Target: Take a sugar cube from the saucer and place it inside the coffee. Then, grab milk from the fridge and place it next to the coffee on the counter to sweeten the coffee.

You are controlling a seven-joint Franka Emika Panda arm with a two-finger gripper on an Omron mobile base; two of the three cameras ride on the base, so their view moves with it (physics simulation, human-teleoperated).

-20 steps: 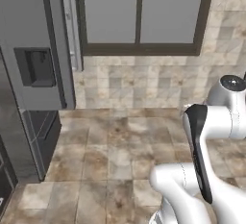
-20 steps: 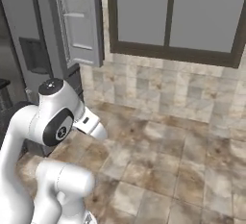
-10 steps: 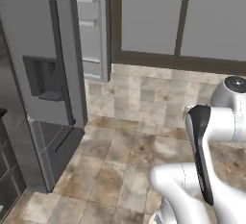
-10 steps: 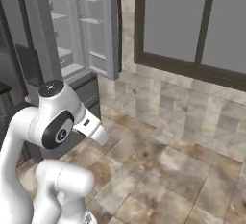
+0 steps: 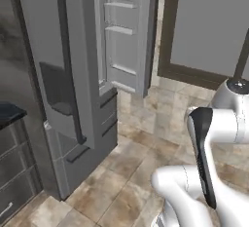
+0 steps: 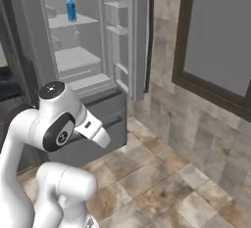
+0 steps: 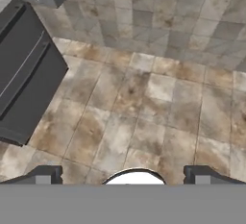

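**Well above the jaws: milk on the upper fridge shelf**

Plainly, the slim bright-blue gabled milk carton (image 6: 71, 9) stands upright on an upper grey shelf inside the tall light-grey fridge (image 6: 93, 51), whose door hangs open. The jaws (image 7: 123, 174) are spread wide and hold nothing, pointing down at the tiled floor (image 7: 144, 98), with the fridge's dark lower drawer front (image 7: 24, 69) off to one side of them. From the jaws the carton lies high above and farther into the fridge; its long axis is vertical, so reaching it likely means raising and levelling the hand first.
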